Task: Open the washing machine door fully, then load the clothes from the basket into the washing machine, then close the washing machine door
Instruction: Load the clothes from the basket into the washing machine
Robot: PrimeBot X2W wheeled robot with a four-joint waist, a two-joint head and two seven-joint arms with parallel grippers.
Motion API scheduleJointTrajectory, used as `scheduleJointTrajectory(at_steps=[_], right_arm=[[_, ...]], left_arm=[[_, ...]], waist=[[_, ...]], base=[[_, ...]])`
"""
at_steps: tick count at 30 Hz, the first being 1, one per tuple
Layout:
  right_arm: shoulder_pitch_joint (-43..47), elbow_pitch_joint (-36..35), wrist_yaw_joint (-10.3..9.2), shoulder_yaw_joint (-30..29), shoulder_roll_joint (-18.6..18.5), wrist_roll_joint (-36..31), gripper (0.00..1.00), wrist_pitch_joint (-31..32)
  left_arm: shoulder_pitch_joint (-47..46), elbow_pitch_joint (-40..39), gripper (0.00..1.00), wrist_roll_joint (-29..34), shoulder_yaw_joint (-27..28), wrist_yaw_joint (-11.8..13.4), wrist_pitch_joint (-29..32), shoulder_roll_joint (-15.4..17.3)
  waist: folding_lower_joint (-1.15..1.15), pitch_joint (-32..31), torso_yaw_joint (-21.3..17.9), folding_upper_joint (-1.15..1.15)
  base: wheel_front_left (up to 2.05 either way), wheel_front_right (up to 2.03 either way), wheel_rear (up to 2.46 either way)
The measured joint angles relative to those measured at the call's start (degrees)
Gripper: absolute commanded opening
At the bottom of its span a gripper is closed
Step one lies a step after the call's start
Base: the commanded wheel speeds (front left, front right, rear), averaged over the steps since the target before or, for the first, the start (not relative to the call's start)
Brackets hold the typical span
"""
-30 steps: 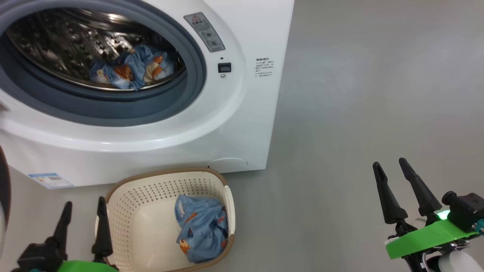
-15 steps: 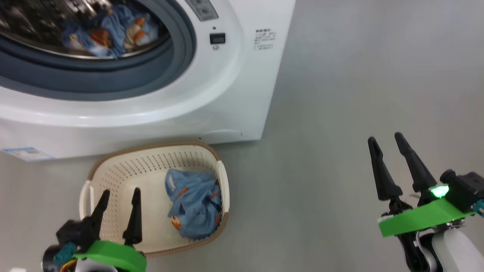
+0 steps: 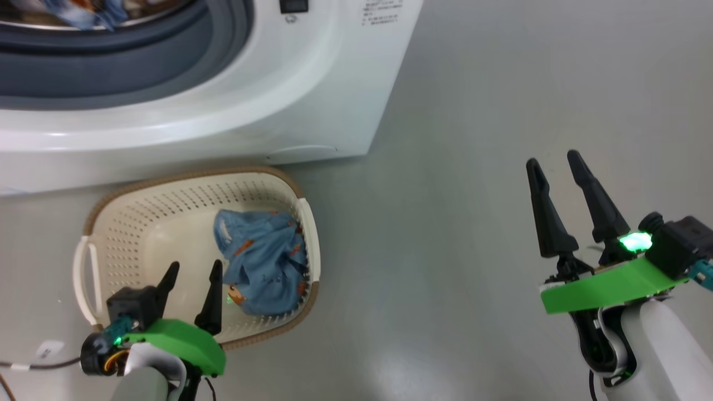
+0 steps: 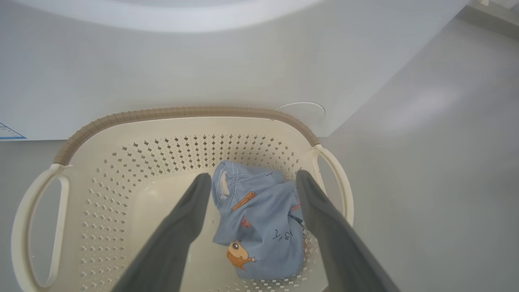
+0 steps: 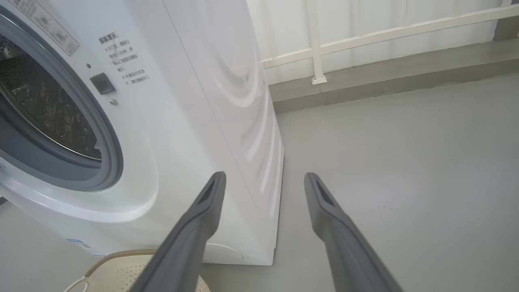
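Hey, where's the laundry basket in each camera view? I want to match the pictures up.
Head view: basket lower left, on the floor before the washing machine.
Left wrist view: basket centre and bottom, clothes inside.
Right wrist view: basket rim at the bottom edge, left of centre.
Shared landmark: the round cover at the machine's lower corner, beside the basket.

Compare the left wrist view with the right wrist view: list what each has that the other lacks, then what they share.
Left wrist, absent from right wrist: the clothes lying in the basket, framed by the open left gripper. Right wrist, absent from left wrist: the grey gasket, steel drum, a white railing and the open right gripper. Both: the washing machine's white front, the basket's brown rim, grey floor.
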Motion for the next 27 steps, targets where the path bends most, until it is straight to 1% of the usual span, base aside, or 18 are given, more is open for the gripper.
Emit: scheduleJointTrajectory(at_steps=[8, 16, 27], right_arm=[[-3.4, -0.6, 0.00, 0.0, 1.3, -0.1, 1.00, 0.0], [-5.3, -1.2, 0.00, 0.2, 2.1, -0.1, 1.00, 0.0], [-7.2, -1.9, 0.00, 1.2, 3.1, -0.5, 1.00, 0.0]], left_arm=[[-7.0, 10.0, 1.00, -1.7, -4.8, 0.0, 0.0, 1.3], [-11.8, 17.3, 1.00, -6.4, -10.9, 0.0, 0.0, 2.4], [-17.6, 21.5, 1.00, -12.8, -20.3, 0.0, 0.9, 6.0]], waist=[[0.00, 4.9, -1.4, 0.00], [0.00, 9.1, -3.3, 0.00], [0.00, 13.6, -6.0, 0.00]], base=[[0.00, 0.00, 0.00], [0.00, 0.00, 0.00], [0.00, 0.00, 0.00]])
